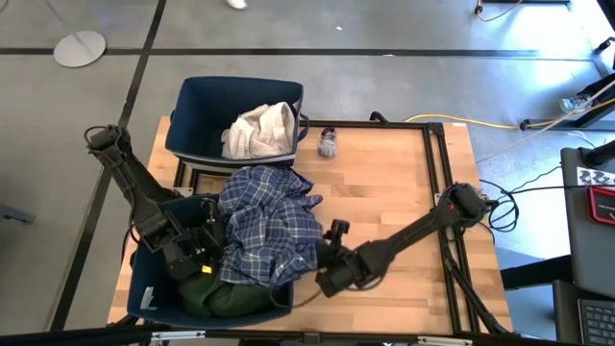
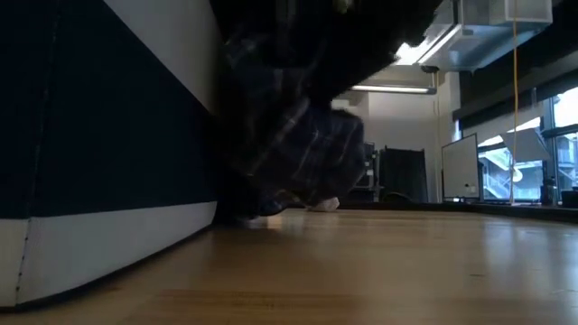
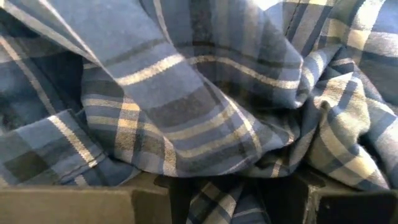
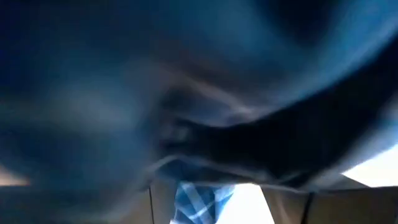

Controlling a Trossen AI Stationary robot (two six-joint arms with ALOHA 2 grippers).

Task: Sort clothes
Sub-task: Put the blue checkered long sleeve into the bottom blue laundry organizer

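A blue plaid shirt [image 1: 269,231] lies bunched over the near navy bin [image 1: 154,293], on a dark green garment [image 1: 226,298]. Its right part spills over the bin's side and hangs toward the table [image 2: 298,153]. My left gripper [image 1: 197,258] is over this bin, half under the shirt, open, with plaid cloth [image 3: 205,112] between its fingers. My right gripper [image 1: 322,272] is at the shirt's right edge, and cloth fills its wrist view [image 4: 199,196]. A white garment [image 1: 259,130] lies in the far bin [image 1: 192,106]. A small grey sock [image 1: 329,144] lies on the table. My left gripper has a bunch of the plaid shirt [image 3: 217,202] between its two fingers [image 3: 68,205]. The folds rise and spread over the gripper. Which part of the shirt this is, and how many layers, stays hidden by the cloth itself.
The wooden table [image 1: 404,192] is bare to the right of the bins. A black frame rail [image 1: 437,173] runs along its right side, with cables beyond. In the low view the near bin's wall [image 2: 90,135] stands at the left.
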